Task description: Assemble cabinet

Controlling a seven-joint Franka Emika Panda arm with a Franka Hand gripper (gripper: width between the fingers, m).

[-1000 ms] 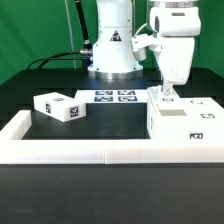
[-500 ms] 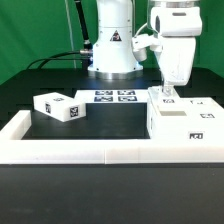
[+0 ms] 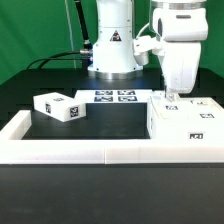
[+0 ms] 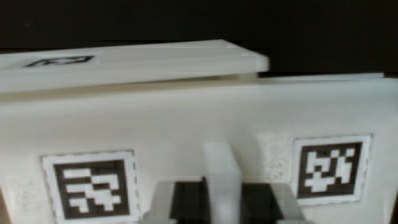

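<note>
The white cabinet body [image 3: 186, 122] stands at the exterior view's right, against the border rail. My gripper [image 3: 169, 93] is right above its rear left part. In the wrist view my gripper [image 4: 222, 205] has its dark fingers [image 4: 178, 205] pressed on both sides of a thin upright white cabinet door handle [image 4: 222, 170]. Tagged white cabinet surfaces [image 4: 196, 110] lie beyond it. A loose white cabinet block [image 3: 58, 105] with tags lies at the exterior view's left, apart from the gripper.
The marker board [image 3: 115, 96] lies flat in front of the robot base [image 3: 112, 55]. A low white border rail [image 3: 90, 152] runs along the front and up the left side. Black cables trail at the back left.
The gripper has shifted slightly toward the exterior view's right over the cabinet body. The small tagged piece seen under it earlier is still visible. The loose block has not moved.
</note>
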